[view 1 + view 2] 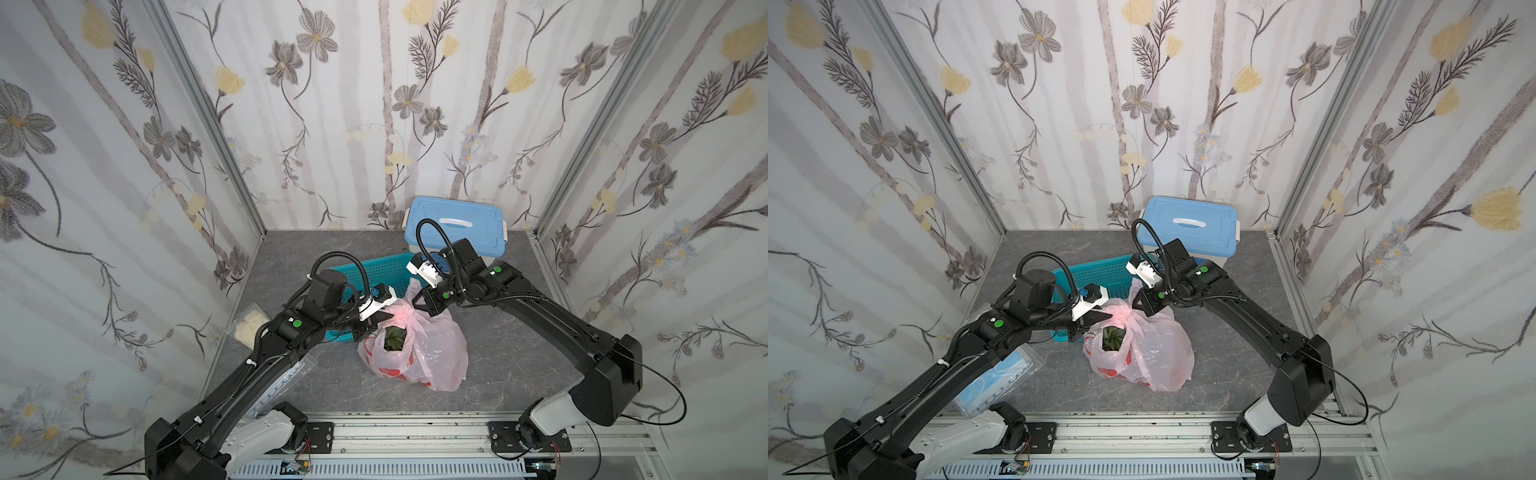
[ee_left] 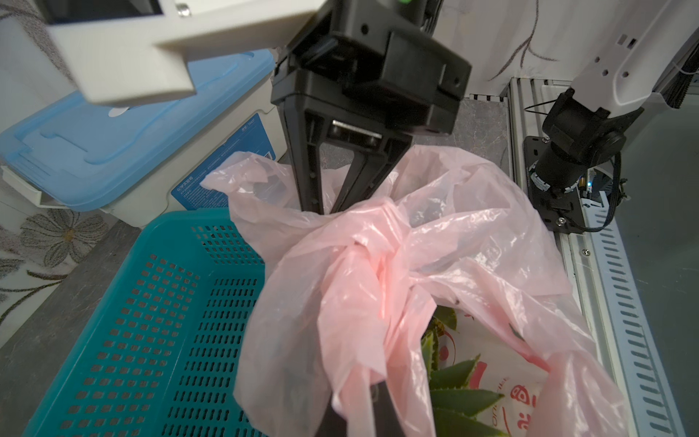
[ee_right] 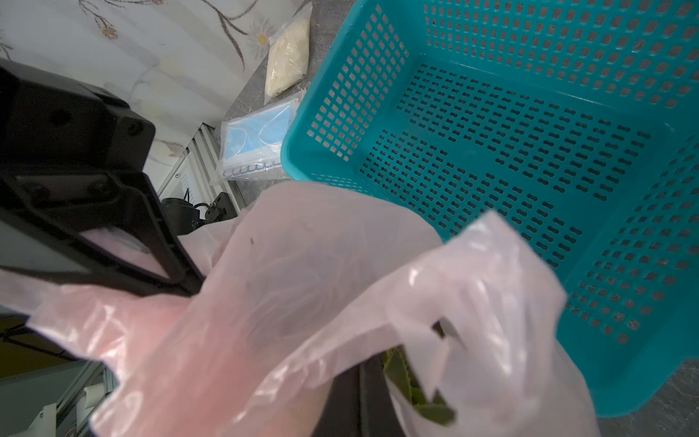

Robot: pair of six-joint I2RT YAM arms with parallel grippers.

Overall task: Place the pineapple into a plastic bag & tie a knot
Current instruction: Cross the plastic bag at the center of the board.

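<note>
Pink plastic bag [image 1: 432,357] sits on the tabletop [image 1: 511,357] right against the teal basket [image 1: 376,270], with the pineapple [image 1: 394,337] inside (only its green crown shows). Up top, the left gripper [image 1: 388,318] and right gripper [image 1: 417,302] are each clamped tight on a handle, with the knot [image 2: 372,242] bunched between them.

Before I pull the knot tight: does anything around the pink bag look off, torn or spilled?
Nothing looks torn or spilled. One oddity: below the knot, the plastic bag gapes open on the side toward the left arm, and the pineapple crown seems to sit uncovered in that gap, so the mouth is not closed yet.
</note>
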